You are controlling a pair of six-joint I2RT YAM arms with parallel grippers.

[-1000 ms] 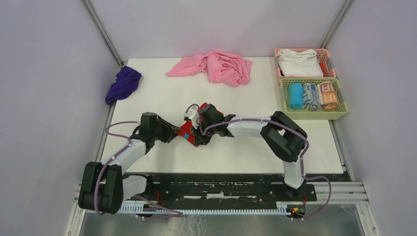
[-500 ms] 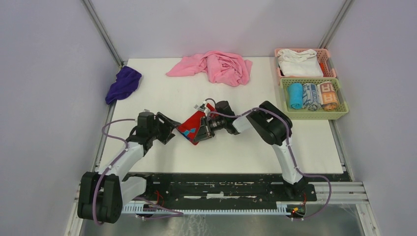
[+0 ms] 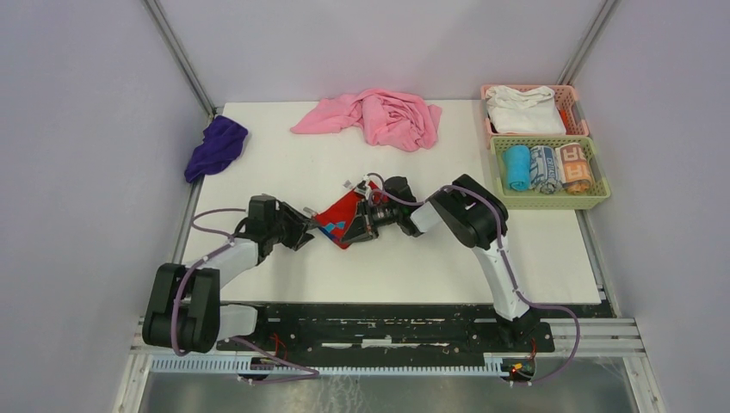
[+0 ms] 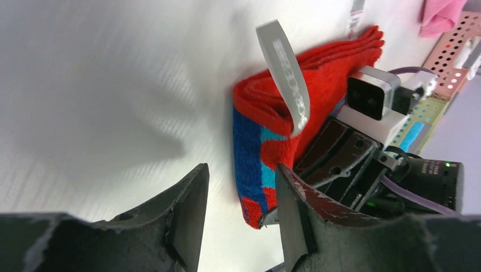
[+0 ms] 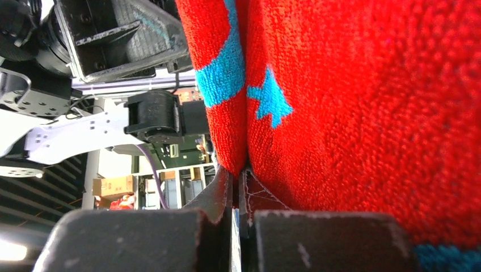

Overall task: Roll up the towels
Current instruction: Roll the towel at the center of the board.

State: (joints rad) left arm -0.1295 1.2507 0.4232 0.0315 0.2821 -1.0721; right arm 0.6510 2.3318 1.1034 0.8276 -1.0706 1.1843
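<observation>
The red towel (image 3: pixel 338 217) with blue markings is folded and held up on edge in the middle of the table, its white tag (image 4: pixel 285 71) sticking out. My right gripper (image 3: pixel 360 225) is shut on the towel's edge; in the right wrist view the red towel (image 5: pixel 363 96) fills the frame above the pinched jaws (image 5: pixel 238 173). My left gripper (image 3: pixel 306 229) stands open just left of the towel. In the left wrist view the red towel's (image 4: pixel 309 96) lower corner hangs just beyond the open left gripper (image 4: pixel 241 218). The purple towel (image 3: pixel 215 146) lies crumpled at the far left edge.
A large pink cloth (image 3: pixel 374 116) lies bunched at the back centre. At the back right, a pink basket (image 3: pixel 572 93) holds a white cloth and a green basket (image 3: pixel 603 191) holds several rolled towels. The table's left edge (image 3: pixel 191 215) is close to the left arm.
The left gripper let go of the red towel and opened. The right gripper drew the towel a little toward the back; the left gripper has stayed close to it.
</observation>
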